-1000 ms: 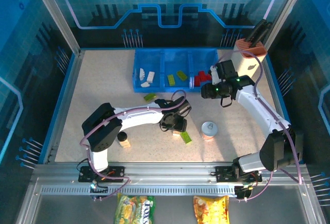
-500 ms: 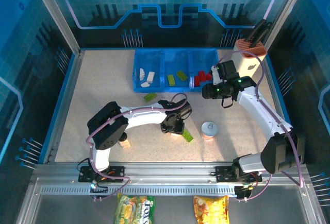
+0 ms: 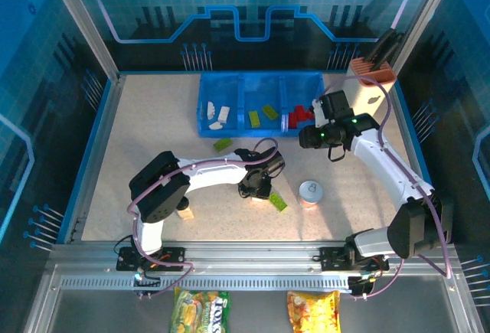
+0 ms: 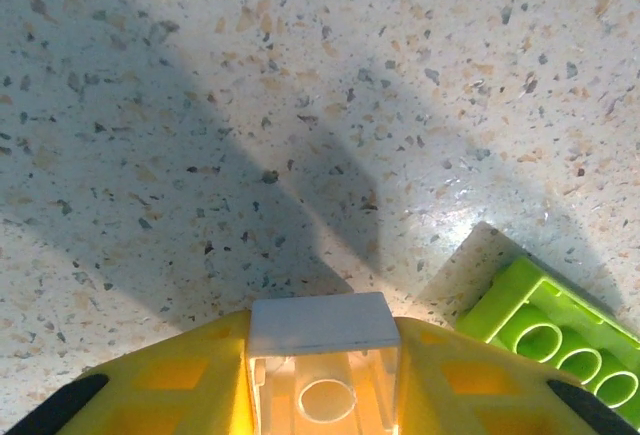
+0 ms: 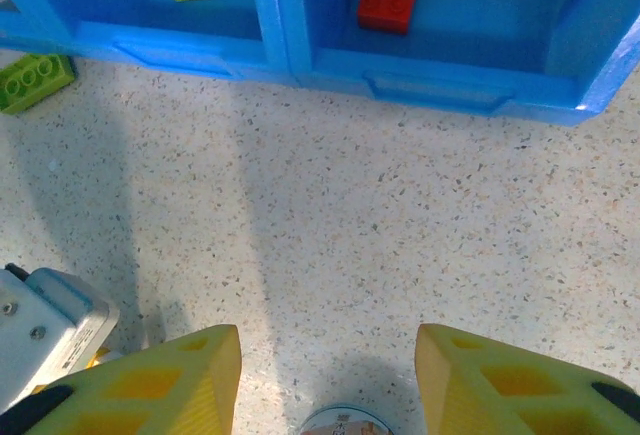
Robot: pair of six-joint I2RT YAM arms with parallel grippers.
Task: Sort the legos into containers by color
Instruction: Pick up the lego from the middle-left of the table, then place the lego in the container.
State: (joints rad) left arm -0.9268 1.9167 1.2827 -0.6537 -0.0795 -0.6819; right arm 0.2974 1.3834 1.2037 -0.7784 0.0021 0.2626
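Two yellow fingers (image 4: 170,385) of the left gripper (image 4: 322,360) are closed narrow on a small white rectangular plastic brick (image 4: 320,323). One pad sits on each long side, and the brick's hollow underside with its round tube faces the wrist camera. That squared, centred grip looks meant to keep the brick from twisting once it is carried. I cannot tell whether it has left the speckled beige tabletop (image 4: 250,105). Just beside it to the right, apart from the fingers, a lime green plastic brick (image 4: 545,340) lies upside down, probably left for a later pick. Farther out, a second lime green brick (image 3: 223,144) lies on the table near the front wall of the wide shallow blue plastic tray (image 3: 260,92). The tray's three compartments hold white bricks (image 3: 218,115) on the left, green bricks (image 3: 260,115) in the middle and red bricks (image 3: 298,112) on the right. By my judgement the held piece belongs in the left compartment, well apart from where it is now. The right gripper (image 5: 328,350) hovers in front of the tray's red end with its fingers partly open and nothing between them, likely parked clear of the left arm's path. A round silver-topped can (image 3: 310,190) stands on the table near it.
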